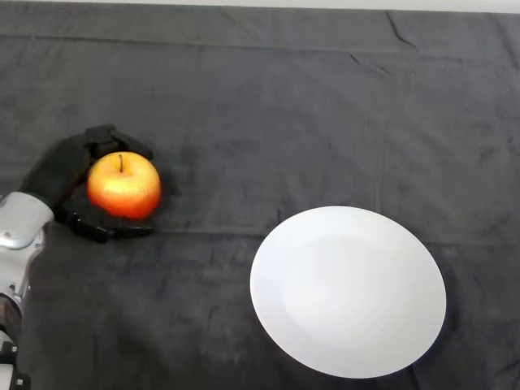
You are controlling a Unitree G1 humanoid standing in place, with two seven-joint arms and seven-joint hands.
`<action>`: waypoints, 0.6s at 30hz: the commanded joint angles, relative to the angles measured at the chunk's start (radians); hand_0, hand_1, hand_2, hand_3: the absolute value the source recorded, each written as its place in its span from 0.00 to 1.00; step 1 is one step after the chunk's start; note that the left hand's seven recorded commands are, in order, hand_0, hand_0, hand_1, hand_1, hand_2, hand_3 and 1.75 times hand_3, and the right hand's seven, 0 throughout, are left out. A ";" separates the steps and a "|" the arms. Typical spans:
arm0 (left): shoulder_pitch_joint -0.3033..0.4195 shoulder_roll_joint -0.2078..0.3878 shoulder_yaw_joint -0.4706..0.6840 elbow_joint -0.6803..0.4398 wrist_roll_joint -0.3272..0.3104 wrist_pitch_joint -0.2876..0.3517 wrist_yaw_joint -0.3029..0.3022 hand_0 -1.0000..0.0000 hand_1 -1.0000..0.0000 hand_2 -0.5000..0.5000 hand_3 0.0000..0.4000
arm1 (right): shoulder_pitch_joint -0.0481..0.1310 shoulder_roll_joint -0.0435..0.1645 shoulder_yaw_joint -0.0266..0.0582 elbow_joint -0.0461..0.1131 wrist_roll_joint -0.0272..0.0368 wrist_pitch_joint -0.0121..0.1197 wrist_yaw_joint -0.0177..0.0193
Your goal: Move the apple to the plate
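Dark grey cloth (pixel 268 106) is covering the whole worktop (pixel 455 6), lying mostly flat with a few creases running across it and a thin pale strip showing along the far edge at twelve o'clock.

At about nine o'clock in the head view, the apple (pixel 123 186) is sitting upright on the cloth, red and yellow with its short stem pointing up. The black left hand (pixel 67 172) is wrapping around it from the nine o'clock side: fingers (pixel 114 141) are curling over the far side of the fruit, and the thumb (pixel 97 229) is hooking around the near side, so the hand is clamping on the apple. Whether the fruit is resting on the cloth or being lifted just off it cannot be told from this view. The silver-grey forearm (pixel 18 236) is coming in from seven o'clock at the lower left corner.

A round white plate (pixel 348 291) is lying flat on the cloth at about four o'clock, well apart from the apple and the hand, with nothing resting on it.
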 commanded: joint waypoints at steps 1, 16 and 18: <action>0.010 0.017 -0.014 -0.064 0.042 -0.032 0.031 0.00 0.00 0.50 1.00 | 0.030 -0.005 -0.0087 0.010 0.0075 0.003 0.0028; 0.091 -0.074 -0.104 -0.352 0.177 -0.006 0.201 0.00 0.00 0.50 1.00 | 0.035 -0.005 -0.0099 0.000 0.0087 0.007 0.0039; 0.101 -0.088 -0.122 -0.384 0.189 0.005 0.204 0.00 0.00 0.50 1.00 | 0.036 -0.005 -0.0101 -0.001 0.0089 0.008 0.0041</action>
